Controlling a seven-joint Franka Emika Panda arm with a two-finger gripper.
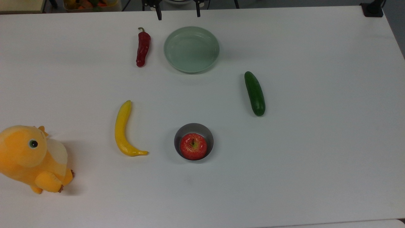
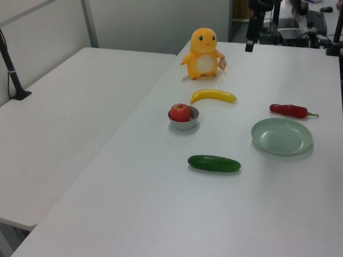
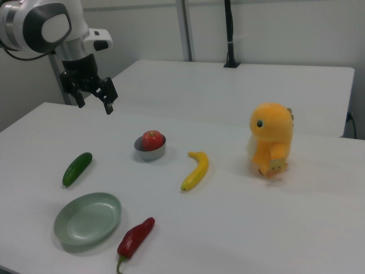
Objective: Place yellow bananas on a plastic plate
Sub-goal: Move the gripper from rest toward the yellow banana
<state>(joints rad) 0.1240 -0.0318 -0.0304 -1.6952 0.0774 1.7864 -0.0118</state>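
Observation:
The yellow banana (image 1: 121, 129) lies flat on the white table, left of centre in the top view, its pointed tip toward the table's near edge; I also see the banana (image 2: 213, 96) in the left view and the banana (image 3: 195, 170) in the right view. The pale green plastic plate (image 1: 191, 49) sits empty at the top view's far side, and the plate (image 3: 88, 218) lies near the front in the right view. My gripper (image 3: 94, 104) hangs high above the table beyond the plate, open, with nothing between its fingers. Its fingertips poke in at the gripper (image 1: 178, 14) in the top view.
A red chili (image 1: 143, 49) lies just left of the plate in the top view. A green cucumber (image 1: 254, 93) lies to the right. A grey bowl (image 1: 193, 126) holds a red apple (image 1: 193, 146). An orange plush toy (image 1: 31, 158) stands at the left edge.

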